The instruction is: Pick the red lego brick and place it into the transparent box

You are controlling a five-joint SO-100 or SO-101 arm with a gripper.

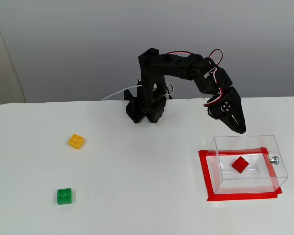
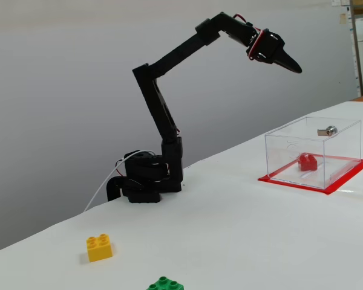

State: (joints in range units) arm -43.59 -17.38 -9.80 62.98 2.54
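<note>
Plain grey wall, white worktop (image 1: pixel 147 196). The red lego brick (image 1: pixel 240 164) lies inside the transparent box (image 1: pixel 284 169) — one of each. Fingers (image 1: pixel 241 128) hang above the box's far wall, clenched, empty. Risk: dropping low could knock the box. One yellow brick (image 1: pixel 76 141) and one green brick (image 1: pixel 64 196) sit far left of the box.

Small red lego brick (image 1: pixel 240 164) tilted on the floor inside the clear, silver-knobbed transparent box (image 1: pixel 220 171).
</note>
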